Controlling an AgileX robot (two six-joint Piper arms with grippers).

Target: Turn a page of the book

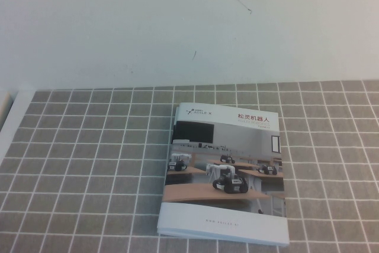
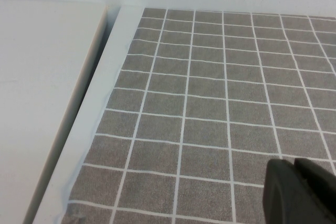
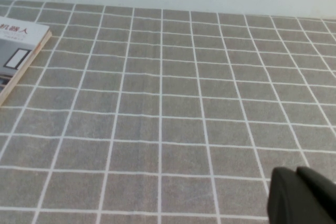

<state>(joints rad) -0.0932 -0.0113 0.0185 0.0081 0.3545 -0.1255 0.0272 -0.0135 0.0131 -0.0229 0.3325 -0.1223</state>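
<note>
The book [image 1: 225, 173] lies closed, cover up, near the middle of the gridded desk [image 1: 89, 164] — toward its near edge. The left claw [image 2: 300, 192] and right claw [image 3: 302, 196] hover above bare grid; both are shut.

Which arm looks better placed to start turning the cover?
Probably right: the right gripper has the closed book in its wrist view; the left gripper sees only gridded cloth and table edge.

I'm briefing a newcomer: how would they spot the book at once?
On the grey checked cloth, near its front edge, lies the closed book. Its cover shows small wheeled robots on wooden desks under a red Chinese title. The left claw and right claw hover elsewhere.
</note>
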